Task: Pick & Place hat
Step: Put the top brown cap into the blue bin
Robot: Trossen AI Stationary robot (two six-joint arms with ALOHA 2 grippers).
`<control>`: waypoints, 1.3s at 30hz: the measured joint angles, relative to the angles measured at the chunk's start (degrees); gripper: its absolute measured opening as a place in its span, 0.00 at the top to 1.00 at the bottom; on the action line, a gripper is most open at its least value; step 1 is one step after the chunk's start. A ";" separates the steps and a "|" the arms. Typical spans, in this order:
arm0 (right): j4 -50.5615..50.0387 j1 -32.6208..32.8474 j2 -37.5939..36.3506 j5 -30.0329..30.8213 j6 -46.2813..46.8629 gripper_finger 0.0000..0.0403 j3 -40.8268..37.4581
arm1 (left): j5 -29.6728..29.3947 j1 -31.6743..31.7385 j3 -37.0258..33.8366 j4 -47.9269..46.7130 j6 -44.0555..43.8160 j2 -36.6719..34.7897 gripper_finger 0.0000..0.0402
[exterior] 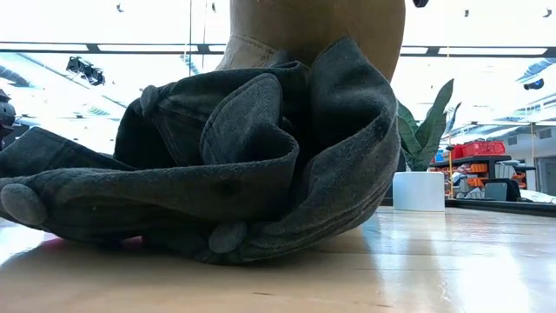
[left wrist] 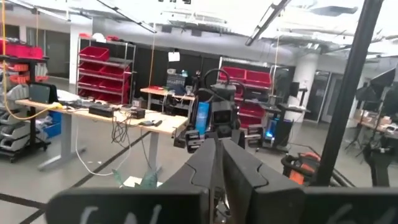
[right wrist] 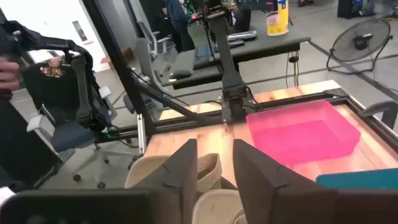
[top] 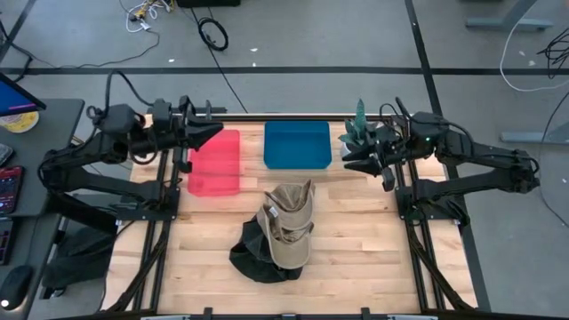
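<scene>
A tan hat (top: 290,229) lies on top of a crumpled dark grey hat (top: 258,253) at the middle of the table, toward its near edge. In the low view the dark hat (exterior: 243,165) fills the front, resting on the wood, with the tan hat (exterior: 313,35) above it. My left gripper (top: 212,133) hangs shut above the far left of the table, over the pink bin. My right gripper (top: 348,153) hangs open at the far right, beside the blue bin. In the right wrist view tan hat fabric (right wrist: 155,171) shows past the open fingers (right wrist: 214,163). Neither gripper touches a hat.
A pink bin (top: 215,162) and a blue bin (top: 297,144) stand side by side at the table's far edge. A small potted plant (top: 360,123) stands at the far right corner, behind my right gripper. Bare wood lies left and right of the hats.
</scene>
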 joint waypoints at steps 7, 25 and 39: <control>0.13 0.00 -0.45 0.02 0.73 0.70 0.00 | 1.35 0.02 0.07 0.18 -6.96 0.15 0.93; 1.00 0.07 3.55 -0.53 12.75 0.59 0.00 | 3.53 0.51 -0.04 -0.48 -11.05 1.26 0.92; -14.24 0.65 11.11 2.14 29.94 0.34 -0.02 | 1.45 -3.19 -0.04 -15.19 -13.42 4.45 0.67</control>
